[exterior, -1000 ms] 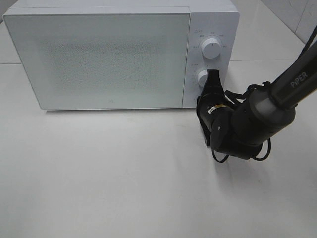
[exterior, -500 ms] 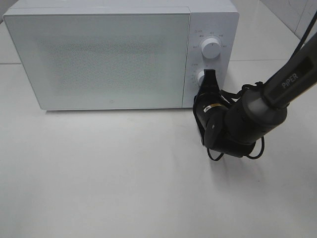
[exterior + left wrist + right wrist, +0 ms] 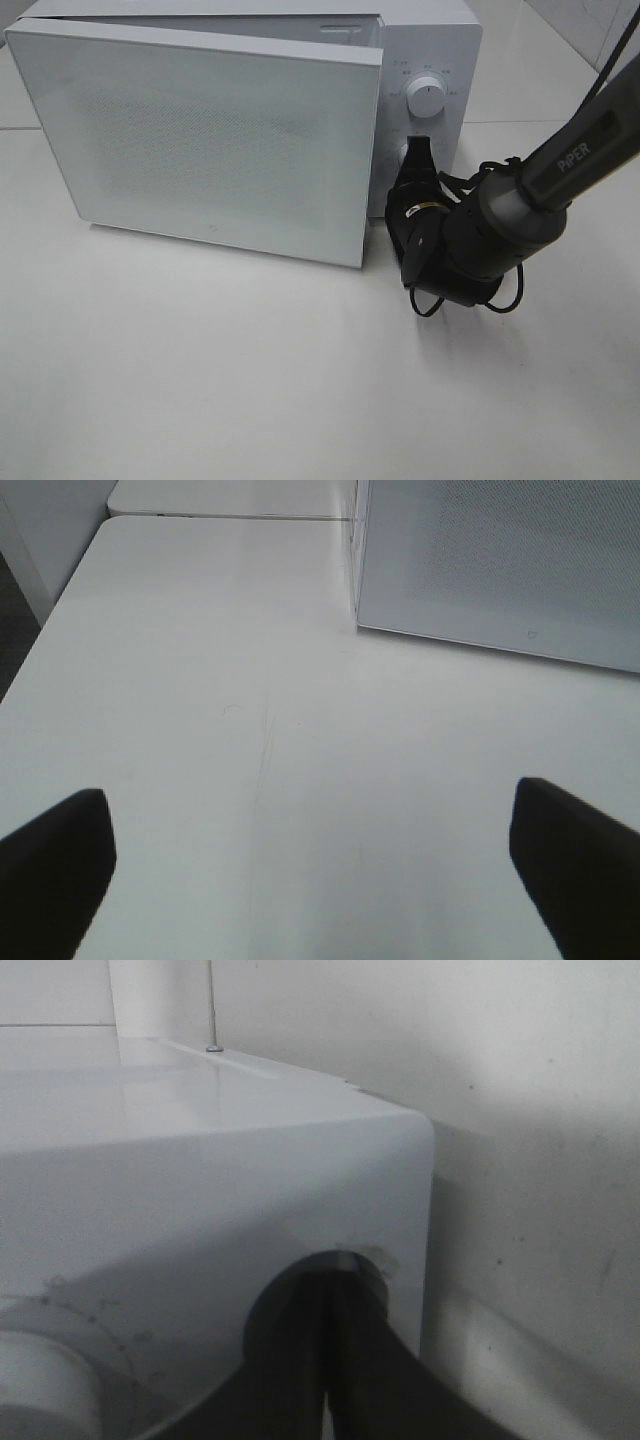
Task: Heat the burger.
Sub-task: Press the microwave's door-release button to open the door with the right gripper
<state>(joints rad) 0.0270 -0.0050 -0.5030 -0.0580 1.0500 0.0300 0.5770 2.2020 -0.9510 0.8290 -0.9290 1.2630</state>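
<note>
High view, microwave (image 3: 200, 130): one, white, on the desk (image 3: 250, 390), door ajar.
High view, dial (image 3: 427, 100): one showing.
High view, arm label (image 3: 573, 158): "PiPER".
Left wrist, left claw (image 3: 320, 870): two fingers (image 3: 55, 865), spread wide above the desk.
Right wrist, right claw (image 3: 335, 1300): closed, tips in the microwave's round recess.
Burger: no view shows it.

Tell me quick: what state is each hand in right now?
Left hand: open, holding nothing.
Right hand: closed, tips pressed against the microwave control panel, holding nothing.
</note>
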